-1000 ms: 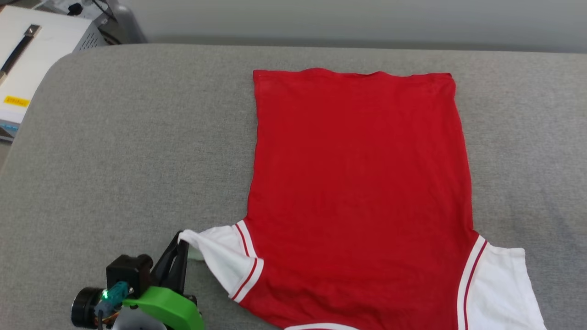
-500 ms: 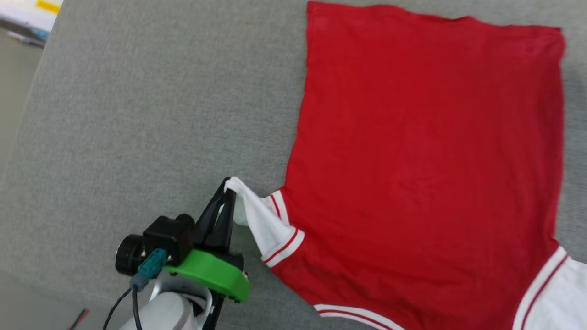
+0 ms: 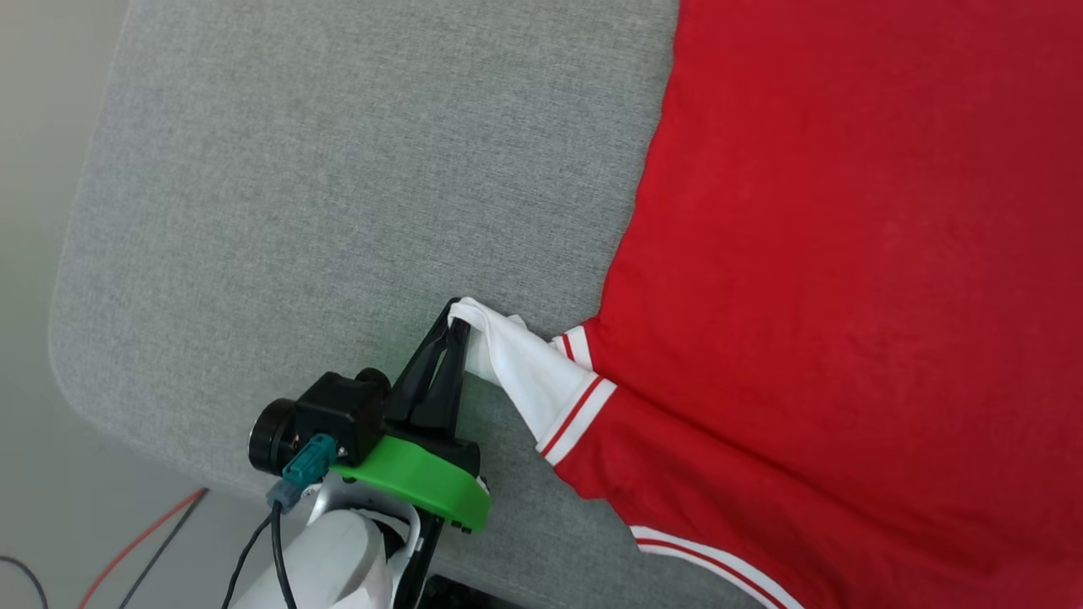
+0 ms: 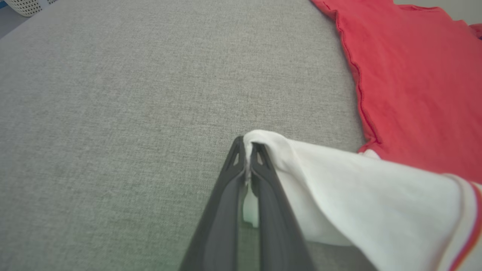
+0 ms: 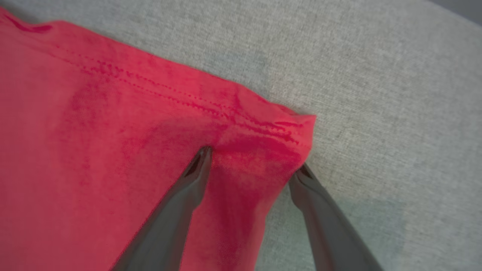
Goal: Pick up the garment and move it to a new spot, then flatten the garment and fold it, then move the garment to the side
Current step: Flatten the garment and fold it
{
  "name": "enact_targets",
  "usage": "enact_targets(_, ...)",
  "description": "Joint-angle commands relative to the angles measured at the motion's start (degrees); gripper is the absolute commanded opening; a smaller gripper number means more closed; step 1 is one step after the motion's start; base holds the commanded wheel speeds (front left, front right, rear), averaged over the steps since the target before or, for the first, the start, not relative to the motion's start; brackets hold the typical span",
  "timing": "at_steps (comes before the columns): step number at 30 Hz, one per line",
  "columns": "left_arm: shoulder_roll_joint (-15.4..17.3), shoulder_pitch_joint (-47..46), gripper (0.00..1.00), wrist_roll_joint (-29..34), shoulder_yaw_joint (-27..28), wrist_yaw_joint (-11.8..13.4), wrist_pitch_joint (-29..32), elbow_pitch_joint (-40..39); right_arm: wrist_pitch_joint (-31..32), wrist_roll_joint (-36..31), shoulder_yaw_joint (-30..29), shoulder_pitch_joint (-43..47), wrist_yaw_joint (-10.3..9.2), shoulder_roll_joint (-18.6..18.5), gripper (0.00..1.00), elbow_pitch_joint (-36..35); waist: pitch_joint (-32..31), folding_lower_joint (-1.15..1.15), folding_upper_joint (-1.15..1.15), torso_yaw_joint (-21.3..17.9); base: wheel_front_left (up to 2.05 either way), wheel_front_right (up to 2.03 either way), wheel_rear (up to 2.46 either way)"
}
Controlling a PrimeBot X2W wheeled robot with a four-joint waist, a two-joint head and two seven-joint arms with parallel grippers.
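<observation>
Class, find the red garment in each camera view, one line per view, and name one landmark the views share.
Head view: the garment covers the right side; its white sleeve, lower centre, is pinched by the left gripper.
Left wrist view: red body upper right, sleeve from centre to lower right.
Right wrist view: a red hemmed corner across left and centre, straddled by the open right gripper.
Shared landmark: the grey fabric surface.

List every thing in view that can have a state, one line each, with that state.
garment: spread flat on the grey surface, plain red side up, not yet folded.
white sleeve: pinched at its edge, drawn up into a peak.
left gripper: shut on the white sleeve.
right gripper: open, fingers straddling a red hem corner, not gripping.
</observation>
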Motion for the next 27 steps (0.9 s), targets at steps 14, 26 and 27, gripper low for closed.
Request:
enact_targets(14, -1.26, 3.48, 0.0, 3.04, 5.43, -3.07, -0.34, 4.57, -13.63, 5.45, 3.93, 4.27, -0.03, -1.52, 0.0, -4.54, -8.27, 0.0, 0.0, -3.63, 0.0, 0.0, 0.0)
enact_targets(26, 2.09, 11.3, 0.0, 2.24, 8.36, -2.08, -0.19, 5.88, -24.96, 15.91, 8.37, 24.04, -0.03, -12.74, 0.0, -17.13, -19.45, 0.0, 0.0, -12.51, 0.0, 0.0, 0.0)
enact_targets(27, 2.48, 11.97, 0.0, 2.08, 8.67, -1.77, -0.15, 5.75, -25.88, 16.42, 8.1, 26.59, -0.03, -13.35, 0.0, -18.19, -20.13, 0.0, 0.0, -13.48, 0.0, 0.0, 0.0)
